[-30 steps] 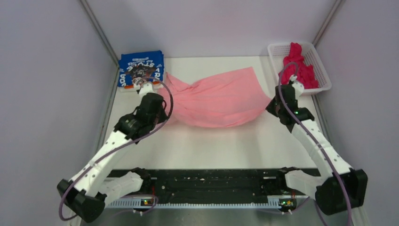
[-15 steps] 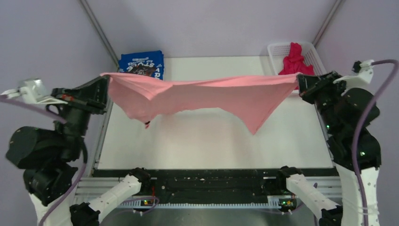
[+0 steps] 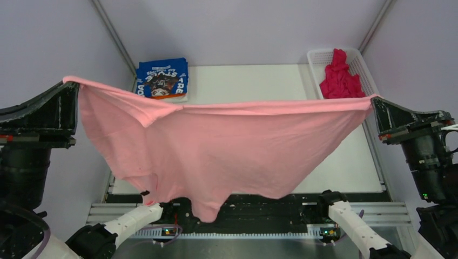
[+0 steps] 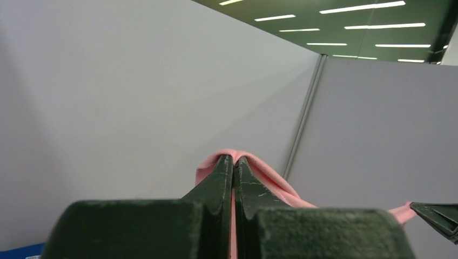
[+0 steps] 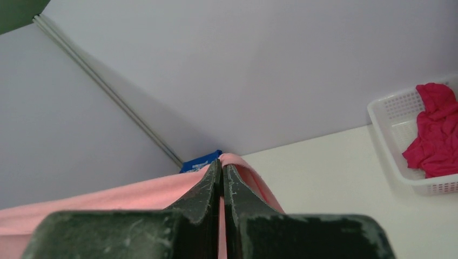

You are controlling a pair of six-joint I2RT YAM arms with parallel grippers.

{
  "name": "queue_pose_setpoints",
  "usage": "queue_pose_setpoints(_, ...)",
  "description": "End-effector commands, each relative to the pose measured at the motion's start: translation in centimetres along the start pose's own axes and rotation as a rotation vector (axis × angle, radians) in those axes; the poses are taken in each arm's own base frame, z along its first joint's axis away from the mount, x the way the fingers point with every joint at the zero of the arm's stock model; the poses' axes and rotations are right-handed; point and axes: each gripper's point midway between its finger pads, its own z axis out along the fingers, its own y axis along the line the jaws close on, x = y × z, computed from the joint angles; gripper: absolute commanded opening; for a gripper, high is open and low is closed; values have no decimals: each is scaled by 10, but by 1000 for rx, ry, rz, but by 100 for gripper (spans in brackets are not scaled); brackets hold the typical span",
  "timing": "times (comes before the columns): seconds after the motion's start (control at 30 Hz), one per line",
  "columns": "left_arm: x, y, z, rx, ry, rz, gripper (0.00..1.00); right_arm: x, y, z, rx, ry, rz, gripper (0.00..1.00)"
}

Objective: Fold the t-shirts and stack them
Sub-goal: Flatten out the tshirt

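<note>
The light pink t-shirt (image 3: 216, 145) hangs stretched high above the table between both grippers. My left gripper (image 3: 71, 83) is shut on its left corner, which shows pinched in the left wrist view (image 4: 233, 157). My right gripper (image 3: 375, 100) is shut on its right corner, seen in the right wrist view (image 5: 221, 162). The shirt's lower edge droops toward the near edge. The folded blue t-shirt (image 3: 162, 78) with white lettering lies at the far left of the table. The magenta t-shirt (image 3: 339, 78) lies bunched in the basket; it also shows in the right wrist view (image 5: 435, 135).
The white mesh basket (image 3: 320, 56) stands at the far right corner of the white table (image 3: 243, 81). Grey walls close in the back and sides. The arm bases and a black rail (image 3: 270, 208) run along the near edge.
Both grippers have risen and spread further apart toward the camera, lifting the pink shirt off the table and stretching it wide. It now hangs fully in the air.
</note>
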Motion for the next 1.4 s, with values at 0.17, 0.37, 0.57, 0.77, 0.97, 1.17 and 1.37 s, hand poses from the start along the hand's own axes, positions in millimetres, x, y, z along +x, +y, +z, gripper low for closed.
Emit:
queue_pose_setpoints(0.17,80,55,69,-249,123,148,0,31,-50,34,202,40,-59,0)
queue_pose_setpoints(0.37,184,120,93,-516,270,303,0,102,-119,83,443,149,-114,0)
queue_pose_setpoints(0.57,369,202,102,-619,589,377,0,197,-196,127,617,256,-179,0)
queue_pose_setpoints(0.77,520,272,89,-626,860,230,0,314,-244,187,493,441,-218,0)
queue_pose_setpoints(0.97,604,316,77,-653,996,219,0,379,-288,225,510,519,-208,0)
queue_pose_setpoints(1.17,650,339,68,-668,1062,154,0,401,-316,248,567,538,-186,0)
queue_pose_setpoints(1.37,674,358,66,-712,1093,127,0,411,-343,252,668,548,-202,0)
